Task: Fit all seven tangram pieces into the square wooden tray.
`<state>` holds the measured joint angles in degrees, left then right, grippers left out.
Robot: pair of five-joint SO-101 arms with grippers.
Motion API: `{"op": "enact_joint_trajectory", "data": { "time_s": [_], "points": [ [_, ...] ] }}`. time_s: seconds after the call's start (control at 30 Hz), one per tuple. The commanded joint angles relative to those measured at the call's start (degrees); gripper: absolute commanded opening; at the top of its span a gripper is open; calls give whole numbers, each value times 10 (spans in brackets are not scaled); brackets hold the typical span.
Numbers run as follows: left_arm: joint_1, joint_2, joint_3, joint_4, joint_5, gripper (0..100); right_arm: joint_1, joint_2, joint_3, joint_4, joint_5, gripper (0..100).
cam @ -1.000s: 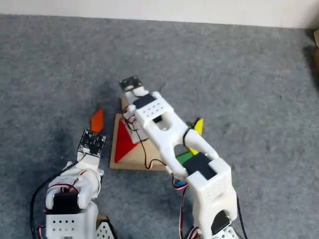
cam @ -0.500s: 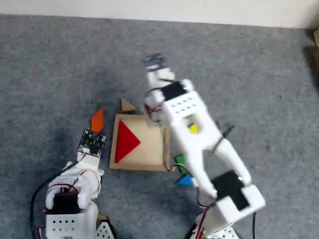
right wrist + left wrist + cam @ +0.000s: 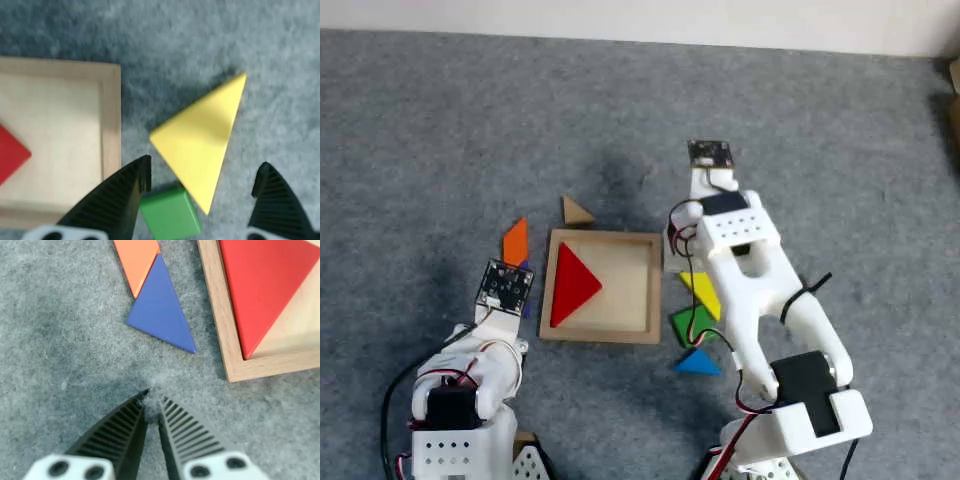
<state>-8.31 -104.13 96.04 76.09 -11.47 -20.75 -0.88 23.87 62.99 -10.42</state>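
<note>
- Surface: grey mat [image 3: 820, 120]. The square wooden tray [image 3: 603, 237] lies near its middle, between the two arms.
- In the tray: the red triangle [image 3: 572, 283] only, long edge against the tray wall on the left arm's side. The rest of the tray floor is bare wood.
- Outside, off the tray's left wall: the orange piece [image 3: 515, 241] and the dark blue triangle [image 3: 162, 315], touching along an edge. The tan triangle [image 3: 577, 211] lies just beyond the tray's far left corner.
- Outside, off the tray's right wall: the yellow triangle [image 3: 200, 132] just beside the wall, the green square [image 3: 171, 212] at its tip, and the light blue triangle [image 3: 697, 362] near the tray's near right corner.
- Left gripper [image 3: 152, 400]: jaws closed to a sliver, nothing between them, low over bare mat near the dark blue triangle.
- Right gripper [image 3: 204, 170]: jaws spread wide, empty, above the yellow triangle with one jaw on either side of it.
- Judgement: one of seven placed, so an early stage. The step in hand looks like picking up the yellow triangle with the right arm.
- Next move calls for: a straight descent until the jaw tips reach the mat, then closing across the piece.
- Risks: the piece is thin and flat and may slide away. The inner jaw is close to the green square and the tray wall, so watch that neither gets nudged.
</note>
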Motion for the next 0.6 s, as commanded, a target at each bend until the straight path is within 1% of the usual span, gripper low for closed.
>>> {"op": "enact_joint_trajectory", "data": {
  "time_s": [0.0, 0.1, 0.3, 0.43, 0.57],
  "points": [
    [-6, -2, 11, 4, 3, 5, 7, -35, 29, -60, -10, 317],
    [-6, -2, 11, 4, 3, 5, 0, -34, 44, -87, -34, 318],
    [-6, -2, 11, 4, 3, 5, -7, -34, 80, -134, -33, 318],
    [-6, -2, 11, 4, 3, 5, -10, -28, 87, -137, -33, 318],
    [-6, -2, 11, 4, 3, 5, -10, 37, 81, -133, -33, 318]
  ]
}}
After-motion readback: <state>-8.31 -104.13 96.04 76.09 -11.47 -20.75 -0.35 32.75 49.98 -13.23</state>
